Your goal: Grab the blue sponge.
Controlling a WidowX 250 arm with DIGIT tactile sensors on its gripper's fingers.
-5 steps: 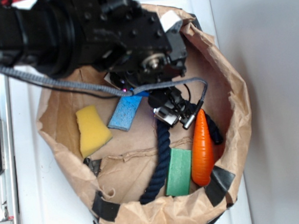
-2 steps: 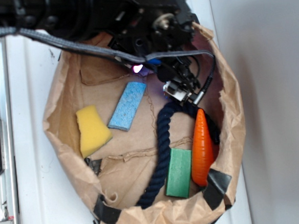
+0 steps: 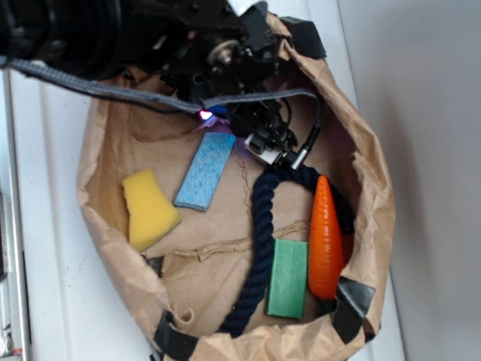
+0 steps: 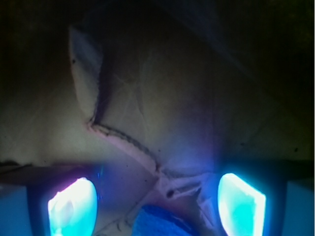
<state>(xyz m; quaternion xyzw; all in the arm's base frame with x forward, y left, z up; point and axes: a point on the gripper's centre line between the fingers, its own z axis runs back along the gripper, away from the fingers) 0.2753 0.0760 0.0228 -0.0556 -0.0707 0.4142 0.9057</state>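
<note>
A: Logging position first: we see the blue sponge [image 3: 205,171] flat on the floor of the paper bag [image 3: 371,180], tilted, its upper end just below the gripper [image 3: 217,118]. In the wrist view a blue edge of it [image 4: 160,222] shows at the bottom, between the two glowing fingers [image 4: 73,207], which stand well apart with nothing between them, so we note the jaws as spread.

B: Change since the earlier frames?

A: We record that the arm has shifted toward the top of the picture; a second ago it covered the sponge's top end, now the whole sponge shows. The sponge itself has not moved.

B: Arm pose?

A: It reaches in from the upper left over the bag rim, gripper pointing down. Yellow sponge [image 3: 148,207] lies left of the blue one, rope [image 3: 261,237] right.
</note>
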